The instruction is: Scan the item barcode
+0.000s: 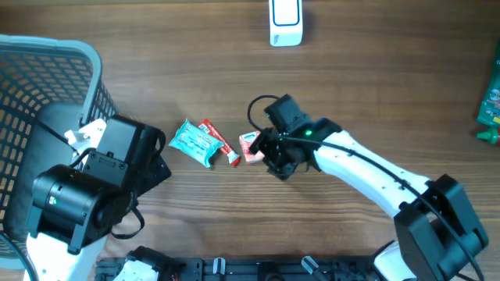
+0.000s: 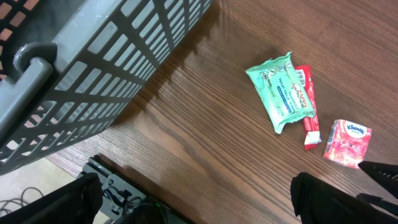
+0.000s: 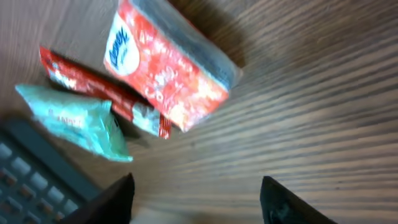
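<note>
Three small items lie mid-table. A red and white tissue pack (image 1: 250, 146) (image 3: 168, 65) (image 2: 347, 144) lies flat on the wood, with a red stick pack (image 1: 220, 142) (image 3: 93, 87) (image 2: 306, 102) and a teal wipes pack (image 1: 194, 143) (image 3: 71, 121) (image 2: 280, 90) to its left. My right gripper (image 1: 269, 154) (image 3: 198, 193) hovers just right of the tissue pack, jaws apart with only bare wood between them. My left gripper (image 1: 153, 165) (image 2: 193, 199) stands wide open near the table's front edge, left of the teal pack. A white scanner (image 1: 285, 22) stands at the far edge.
A grey slatted basket (image 1: 31, 86) (image 2: 93, 74) fills the left side, close behind my left arm. A green package (image 1: 491, 105) sits at the right edge. Bare wood stretches between the items and the scanner.
</note>
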`<state>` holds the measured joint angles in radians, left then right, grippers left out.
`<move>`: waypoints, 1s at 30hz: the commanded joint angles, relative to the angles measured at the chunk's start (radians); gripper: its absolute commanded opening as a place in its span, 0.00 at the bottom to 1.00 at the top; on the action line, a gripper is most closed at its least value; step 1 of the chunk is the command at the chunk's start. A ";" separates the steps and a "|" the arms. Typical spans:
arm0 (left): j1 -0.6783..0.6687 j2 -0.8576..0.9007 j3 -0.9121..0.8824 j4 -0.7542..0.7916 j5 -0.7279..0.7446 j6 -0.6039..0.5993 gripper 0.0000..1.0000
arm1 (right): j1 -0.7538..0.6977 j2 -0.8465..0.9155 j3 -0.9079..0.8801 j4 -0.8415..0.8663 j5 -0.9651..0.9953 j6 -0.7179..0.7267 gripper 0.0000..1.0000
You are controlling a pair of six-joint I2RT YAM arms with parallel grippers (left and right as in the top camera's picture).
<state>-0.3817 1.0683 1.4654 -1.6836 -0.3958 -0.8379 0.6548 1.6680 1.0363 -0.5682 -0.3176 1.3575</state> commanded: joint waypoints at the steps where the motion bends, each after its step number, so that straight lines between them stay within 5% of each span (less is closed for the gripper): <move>1: -0.005 -0.002 0.002 0.000 -0.013 0.016 1.00 | 0.013 0.021 -0.003 0.027 0.117 0.103 0.64; 13: -0.005 -0.002 0.003 0.000 -0.013 0.016 1.00 | 0.011 0.223 -0.003 0.145 0.156 0.190 0.43; 16: -0.005 -0.002 0.002 0.000 -0.014 0.016 1.00 | 0.010 0.223 -0.003 0.138 0.248 0.185 0.29; 17: -0.005 -0.002 0.003 -0.001 -0.013 0.016 1.00 | 0.000 0.223 -0.003 0.140 0.251 0.165 0.13; 18: -0.005 -0.002 0.003 0.000 -0.013 0.016 1.00 | -0.024 0.219 -0.002 0.142 0.206 0.121 0.04; 24: -0.005 -0.002 0.003 0.000 -0.013 0.016 1.00 | -0.270 0.114 -0.002 0.109 -0.315 -0.320 0.05; 30: -0.005 -0.002 0.003 0.000 -0.013 0.016 1.00 | -0.436 0.028 -0.002 -0.180 -0.858 -0.550 0.05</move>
<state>-0.3817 1.0683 1.4654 -1.6836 -0.3958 -0.8379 0.2447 1.7199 1.0363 -0.6460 -0.9108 0.9344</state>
